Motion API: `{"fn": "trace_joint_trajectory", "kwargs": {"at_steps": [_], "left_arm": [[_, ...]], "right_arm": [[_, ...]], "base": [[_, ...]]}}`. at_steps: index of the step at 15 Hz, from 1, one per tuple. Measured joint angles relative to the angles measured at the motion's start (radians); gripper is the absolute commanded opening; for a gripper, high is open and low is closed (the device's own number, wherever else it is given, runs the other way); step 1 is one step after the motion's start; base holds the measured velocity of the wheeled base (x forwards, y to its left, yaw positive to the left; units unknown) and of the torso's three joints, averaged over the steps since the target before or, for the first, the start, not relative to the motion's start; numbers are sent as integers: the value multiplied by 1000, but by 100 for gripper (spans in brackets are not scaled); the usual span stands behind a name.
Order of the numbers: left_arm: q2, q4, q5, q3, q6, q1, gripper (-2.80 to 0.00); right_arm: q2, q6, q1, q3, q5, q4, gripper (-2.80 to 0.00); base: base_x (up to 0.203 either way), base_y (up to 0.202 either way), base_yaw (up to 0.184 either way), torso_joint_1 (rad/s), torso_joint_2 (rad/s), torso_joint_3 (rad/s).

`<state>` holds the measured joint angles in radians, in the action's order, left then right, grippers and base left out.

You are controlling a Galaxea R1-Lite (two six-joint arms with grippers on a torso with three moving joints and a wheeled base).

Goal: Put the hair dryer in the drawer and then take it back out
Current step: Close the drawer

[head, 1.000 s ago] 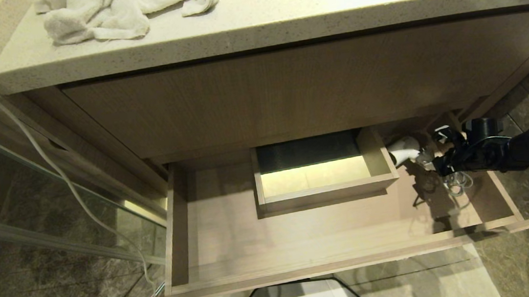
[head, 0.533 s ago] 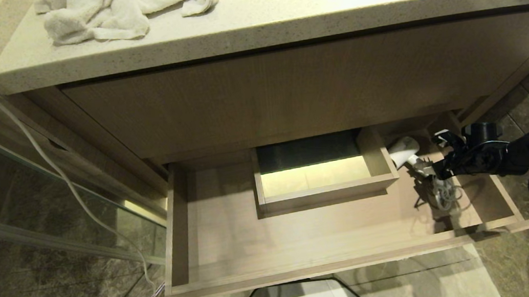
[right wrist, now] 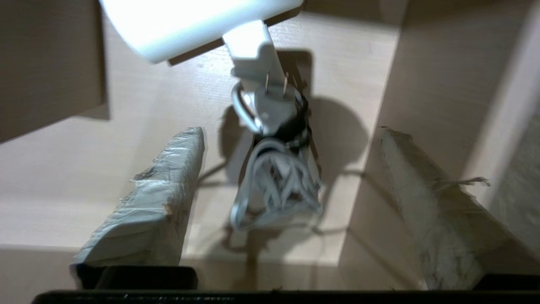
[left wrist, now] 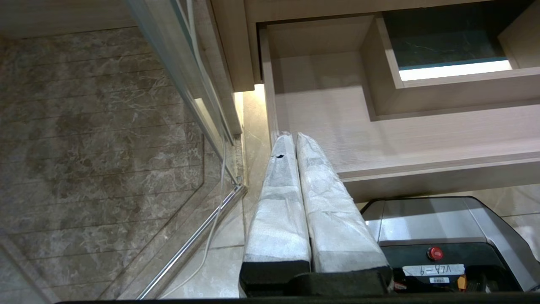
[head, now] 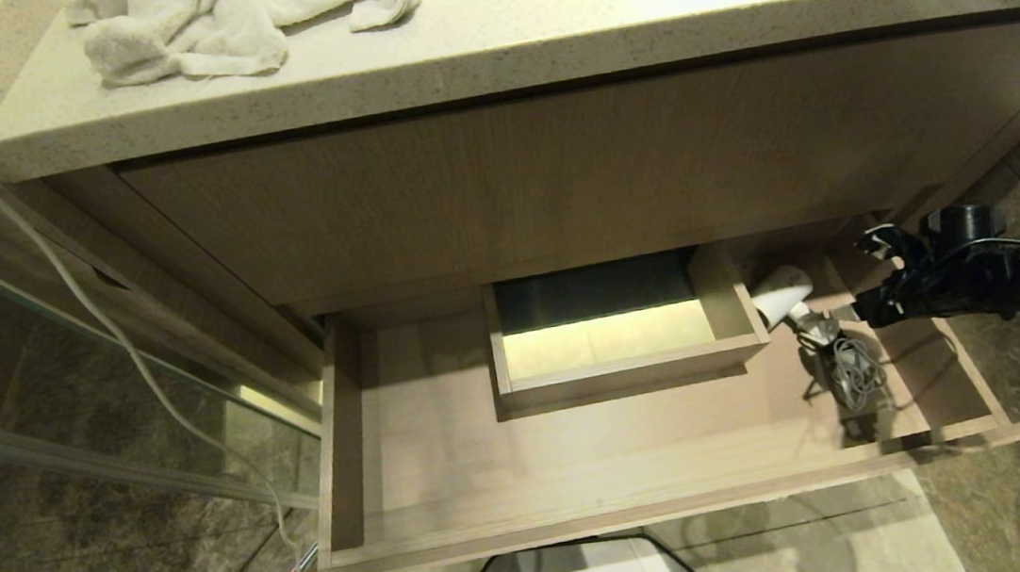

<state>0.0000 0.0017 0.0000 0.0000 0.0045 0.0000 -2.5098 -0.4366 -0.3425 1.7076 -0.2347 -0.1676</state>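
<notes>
Under the tabletop: my view runs down the vanity front to the pulled-out drawer below it.
Tabletop: pale stone; a crumpled towel lies near its left end.
Drawer: wide and shallow, fully out, with a boxed cut-out at the middle of its back edge.
Hair dryer: lying on the drawer floor in the back right corner, just beside the cut-out's right wall; its white barrel lies crosswise, its handle toward the front.
Cord: bundled at the end of the handle, resting on the drawer floor between the dryer and the front edge; in my right wrist view the plug sits on top of the bundle.
Right gripper: above the drawer's right side wall, jaws spread wide and holding nothing, clear of the hair dryer.
Left gripper: parked low by the drawer's front left corner, jaws pressed together, empty.
Progress: first half looks done to me, since the dryer rests in the drawer unheld.
Left to do: grasp it again and lift it back out.
</notes>
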Motion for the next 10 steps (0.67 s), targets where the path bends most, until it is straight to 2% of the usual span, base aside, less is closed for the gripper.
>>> {"fn": "trace_joint_trajectory", "kwargs": {"at_steps": [2,5,8,10], "left_arm": [[0,0,0,0,0,0,-280],[0,0,0,0,0,0,-280],[0,0,0,0,0,0,-280],[0,0,0,0,0,0,-280]], "right_arm": [[129,2,-9,-119,-1,41,-280],[346,-2,-19,-311,7,178,-280],[540,-4,-22,-522,36,308,-280],[635,-15,-25,-697,72,330,-280]], "base": [[0,0,0,0,0,0],[0,0,0,0,0,0],[0,0,0,0,0,0],[0,0,0,0,0,0]]}}
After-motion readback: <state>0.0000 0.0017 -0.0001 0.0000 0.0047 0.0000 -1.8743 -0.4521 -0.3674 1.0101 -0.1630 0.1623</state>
